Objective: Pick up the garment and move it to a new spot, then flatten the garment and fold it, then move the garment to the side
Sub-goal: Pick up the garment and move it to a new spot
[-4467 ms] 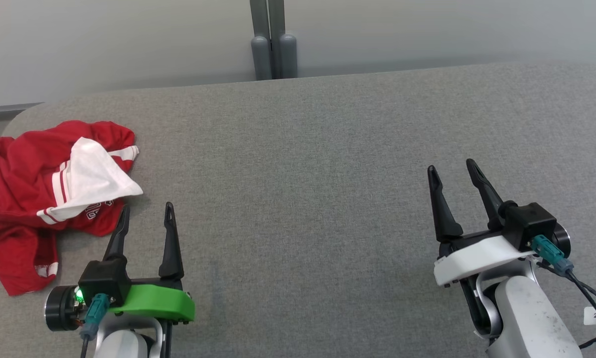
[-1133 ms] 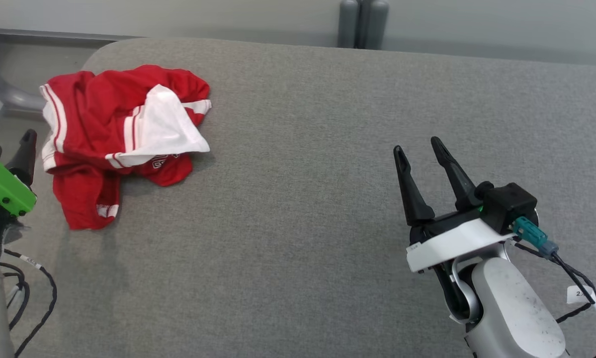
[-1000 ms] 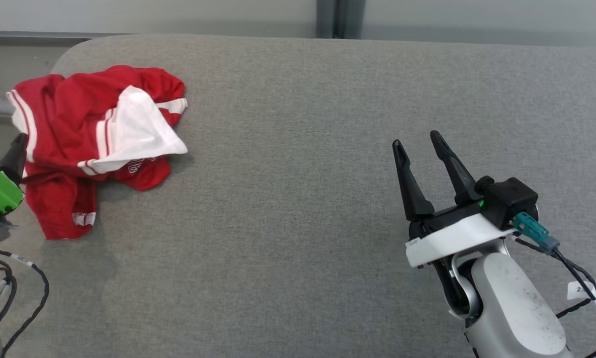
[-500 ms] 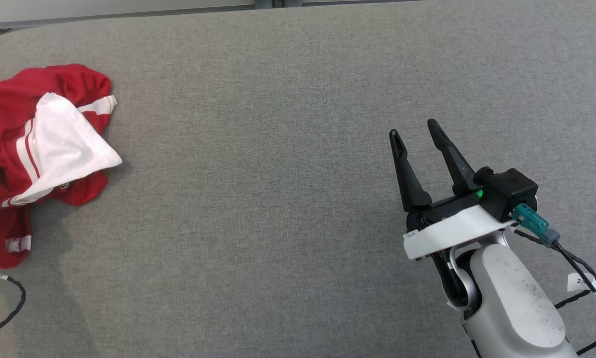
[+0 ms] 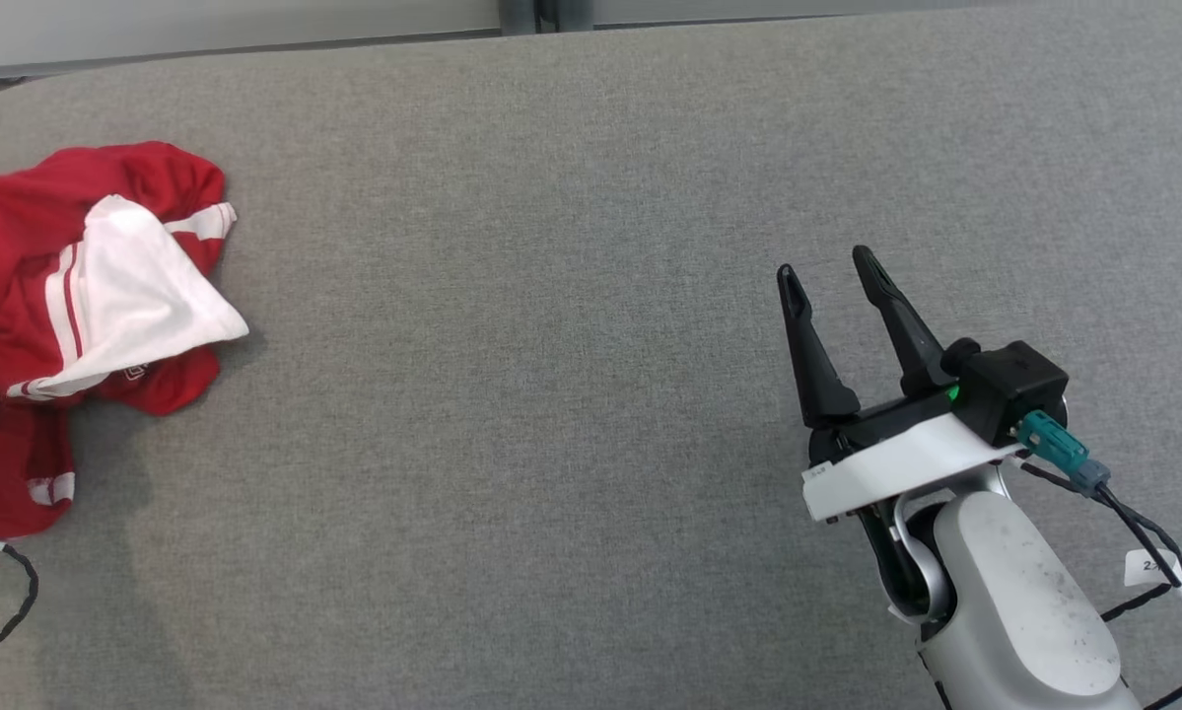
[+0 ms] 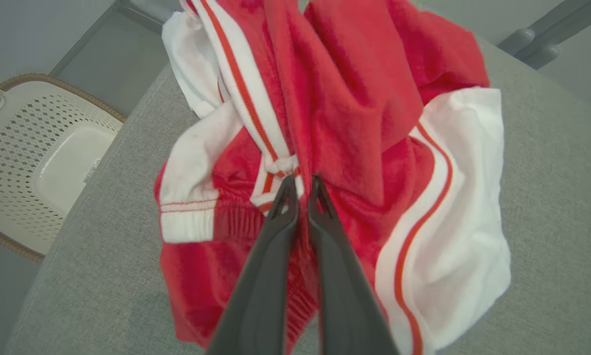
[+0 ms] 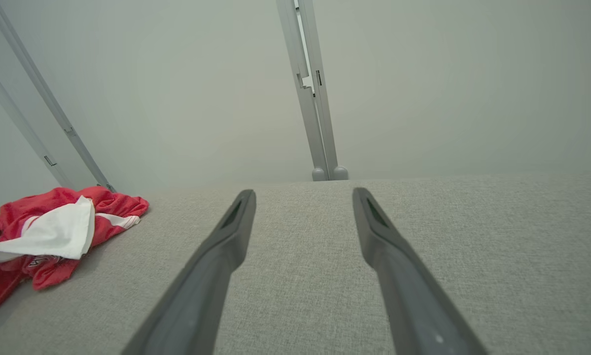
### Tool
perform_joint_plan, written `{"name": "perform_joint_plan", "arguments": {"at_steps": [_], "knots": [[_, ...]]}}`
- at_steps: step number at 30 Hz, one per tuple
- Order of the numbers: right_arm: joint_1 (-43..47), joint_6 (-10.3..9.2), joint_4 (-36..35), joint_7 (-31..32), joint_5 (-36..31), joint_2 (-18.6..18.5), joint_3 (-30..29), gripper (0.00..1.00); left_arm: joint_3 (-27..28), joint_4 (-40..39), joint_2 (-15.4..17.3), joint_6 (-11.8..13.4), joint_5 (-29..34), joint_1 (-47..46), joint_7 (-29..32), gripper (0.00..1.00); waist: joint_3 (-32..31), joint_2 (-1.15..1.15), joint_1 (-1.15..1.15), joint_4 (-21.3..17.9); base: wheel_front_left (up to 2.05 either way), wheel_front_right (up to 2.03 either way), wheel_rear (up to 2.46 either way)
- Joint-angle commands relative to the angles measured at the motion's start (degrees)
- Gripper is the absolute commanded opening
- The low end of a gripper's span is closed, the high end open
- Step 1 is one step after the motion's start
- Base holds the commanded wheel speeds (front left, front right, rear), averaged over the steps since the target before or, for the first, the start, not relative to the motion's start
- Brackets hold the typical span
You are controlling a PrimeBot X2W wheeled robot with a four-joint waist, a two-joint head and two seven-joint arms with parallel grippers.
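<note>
Clearly the left end effector (image 6: 297, 183) is nearer, pinched shut on a fold of the red-and-white garment (image 6: 364, 113), which is heaped straight ahead of its tips on the worktop (image 5: 551, 394), well left of the open, empty right end effector (image 5: 825, 264).

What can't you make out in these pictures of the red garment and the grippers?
- Garment: head view, the picture's left edge cuts off its left part.
- Left gripper: left wrist view, shut on the garment; the folds hide how much cloth it pinches.
- Lettering on the garment: head view, a white fold covers part, the rest is too small to read.
- Paper tag at the lower right: head view, print too small.
</note>
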Motion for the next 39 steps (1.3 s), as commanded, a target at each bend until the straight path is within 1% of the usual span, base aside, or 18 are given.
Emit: {"name": "perform_joint_plan", "arguments": {"at_steps": [1, 4, 6, 9, 11, 15, 19, 25, 29, 32, 36, 39], "knots": [[0.85, 0.03, 0.27, -0.18, -0.01, -0.05, -0.02, 1.00, -0.56, -0.77, 0.76, -0.64, 0.67, -1.20, -0.85, 0.00, -1.85, 0.00, 0.00, 1.06, 0.00, 0.00, 0.00], [1.58, 0.03, 0.69, -0.18, 0.29, 0.02, -0.01, 1.00, -1.93, -2.66, 0.95, -1.41, 1.58, -1.73, -1.66, 0.00, -3.84, 0.00, 0.00, 1.78, 0.00, 0.00, 0.00], [1.92, 0.03, 0.90, -0.18, 0.44, 0.04, 0.01, 1.00, -2.51, -3.84, 1.67, -2.04, 1.45, -2.32, -2.15, 0.00, -5.16, 0.00, 0.00, 2.12, 0.00, 0.00, 0.00], [2.88, 0.03, 1.29, -0.18, 0.58, 0.09, -0.11, 1.00, -4.41, -7.93, 0.80, -2.64, 1.63, -3.08, -2.34, 0.00, -7.18, 0.00, 0.00, 2.49, 0.00, 0.00, 0.00], [3.20, 0.03, 1.37, -0.18, 0.77, 0.17, 0.01, 1.00, -5.35, -10.94, 0.98, -2.86, 1.80, -3.33, -2.58, 0.00, -8.31, 0.00, 0.00, 2.43, 0.00, 0.00, 0.00], [4.09, 0.03, 1.51, -0.18, 1.09, 0.24, 0.14, 1.00, -7.65, -17.50, -0.33, -3.21, 0.24, -3.78, -1.79, 0.00, -10.31, 0.00, 0.00, 1.50, 0.00, 0.00, 0.00], [4.91, 0.03, 1.78, -0.18, 1.41, 0.34, 0.09, 1.00, -11.56, -24.00, -0.83, -3.37, 1.43, -3.99, -0.45, 0.00, -12.00, 0.00, 0.00, -0.26, 0.00, 0.00, 0.00], [5.36, 0.03, 1.58, -0.18, 2.07, 0.36, -0.26, 1.00, -17.88, -32.85, -4.03, -3.37, 1.28, -5.41, 1.86, 0.00, -13.34, 0.00, 0.00, -4.79, 0.00, 0.00, 0.00], [5.29, 0.03, 1.40, -0.18, 2.47, 0.33, -0.73, 1.00, -21.64, -37.79, -7.67, -3.41, -0.43, -6.99, 1.96, 0.00, -13.44, 0.00, 0.00, -8.33, 0.00, 0.00, 0.00], [4.80, 0.03, 0.98, -0.17, 2.61, 0.38, -1.21, 1.00, -24.22, -41.15, -10.55, -3.42, -2.48, -8.79, 0.88, 0.00, -12.98, 0.00, 0.00, -10.73, 0.00, 0.00, 0.00], [4.04, 0.03, 0.60, -0.18, 2.68, 0.37, -2.21, 1.00, -25.50, -44.79, -14.19, -3.37, -4.17, -10.99, -1.74, 0.00, -11.83, 0.00, 0.00, -13.02, 0.00, 0.00, 0.00], [4.01, 0.03, 0.34, -0.18, 2.48, 0.40, -3.32, 1.00, -25.43, -45.71, -15.85, -2.88, -5.48, -10.44, -2.56, 0.00, -10.82, 0.00, 0.00, -13.86, 0.00, 0.00, 0.00]]}}
